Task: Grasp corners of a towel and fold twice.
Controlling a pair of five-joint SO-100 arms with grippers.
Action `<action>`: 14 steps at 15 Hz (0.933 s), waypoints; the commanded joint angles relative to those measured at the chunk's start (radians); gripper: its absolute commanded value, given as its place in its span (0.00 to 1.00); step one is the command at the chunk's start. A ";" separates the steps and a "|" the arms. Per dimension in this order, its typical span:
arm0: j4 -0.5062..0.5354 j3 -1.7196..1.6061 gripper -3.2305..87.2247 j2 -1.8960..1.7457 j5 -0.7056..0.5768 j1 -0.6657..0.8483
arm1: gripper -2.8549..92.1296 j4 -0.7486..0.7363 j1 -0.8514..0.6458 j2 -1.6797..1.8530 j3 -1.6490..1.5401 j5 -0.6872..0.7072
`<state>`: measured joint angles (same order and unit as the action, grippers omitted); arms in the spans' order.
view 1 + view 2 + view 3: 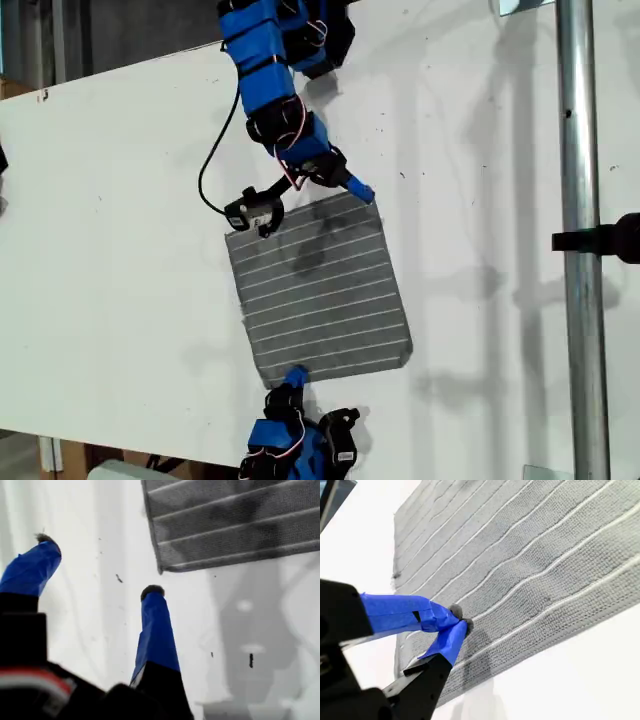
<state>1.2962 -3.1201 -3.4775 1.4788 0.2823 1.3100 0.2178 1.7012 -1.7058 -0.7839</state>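
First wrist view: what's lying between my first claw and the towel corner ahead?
Nothing but bare white table with a few dark specks. My first gripper is open, short of the towel corner.

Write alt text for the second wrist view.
My second end effector, blue-taped, has its tips closed together on the surface of the gray white-striped towel, near one edge. The towel lies flat on a white table.
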 commanded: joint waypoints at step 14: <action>-0.011 0.522 0.03 0.652 0.270 -0.296 | 0.34 -0.080 -0.029 -0.515 0.206 0.012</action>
<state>1.3131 -2.7980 -3.1370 1.7257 0.0568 1.2241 0.1963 1.1735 -1.5708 -0.7777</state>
